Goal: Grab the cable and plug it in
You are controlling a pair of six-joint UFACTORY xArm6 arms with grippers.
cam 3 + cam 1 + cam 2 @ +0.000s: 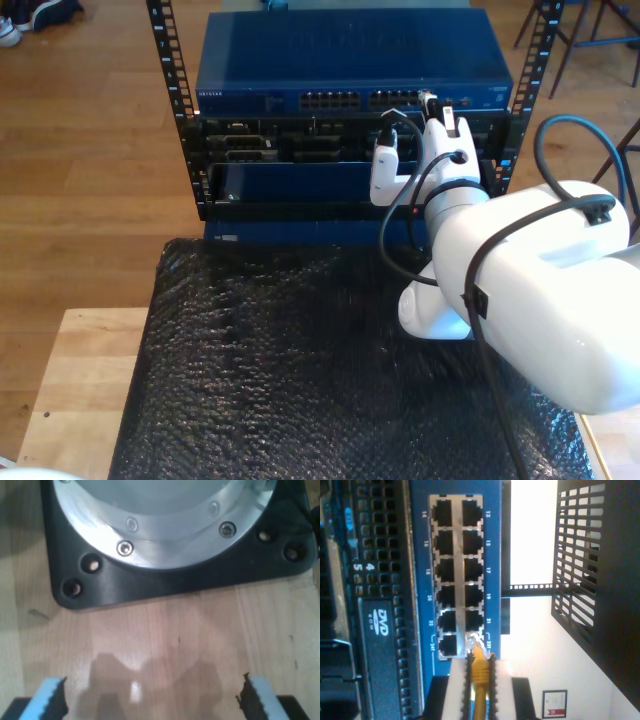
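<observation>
A: Where was the cable (479, 680)?

B: Pinched between the pads (457, 692) of my second tool (479, 672), yellow boot lengthwise in the grip so the clear plug (474, 642) led. The plug tip sat at the mouth of the last port in the row on the blue switch (422, 580), beside the marking 23. Whether it had latched, I could not tell.

A: Why held that way?

B: My judgement: gripping just behind the plug kept it stiff and square to the port for a straight push.

A: The ports?

B: The other ports (457, 570) in that block looked dark and empty. In the exterior view the switch (350, 60) topped the rack (170, 80), at the far side, with the arm (520, 290) reaching in from that view's right.

A: The other tool?

B: My first tool (155, 695) stood wide, nothing between its blue pads (47, 695), over a wooden surface (175, 630) near a black base plate (165, 575).
</observation>
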